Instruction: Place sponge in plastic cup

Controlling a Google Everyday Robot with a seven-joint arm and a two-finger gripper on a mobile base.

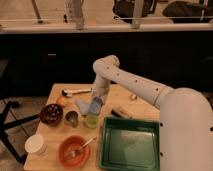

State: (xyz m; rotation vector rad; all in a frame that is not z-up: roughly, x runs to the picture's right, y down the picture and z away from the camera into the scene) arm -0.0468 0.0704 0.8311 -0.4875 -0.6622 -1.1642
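Note:
My gripper [95,101] hangs from the white arm over the middle of the wooden table [55,131]. It is shut on the sponge [94,108], a small blue-grey pad that hangs from the fingers. The sponge's lower end is just above the rim of the plastic cup [92,121], a small translucent yellow-green tumbler standing upright directly below. I cannot tell whether the sponge touches the cup.
A pale blue cloth [82,105] lies left of the gripper. A dark metal cup [72,118] and dark bowl [51,113] stand left of the tumbler. A green tray [131,145], orange bowl [74,150], white paper cup [36,145], tan-and-dark block [120,113] and a utensil [76,91] are around.

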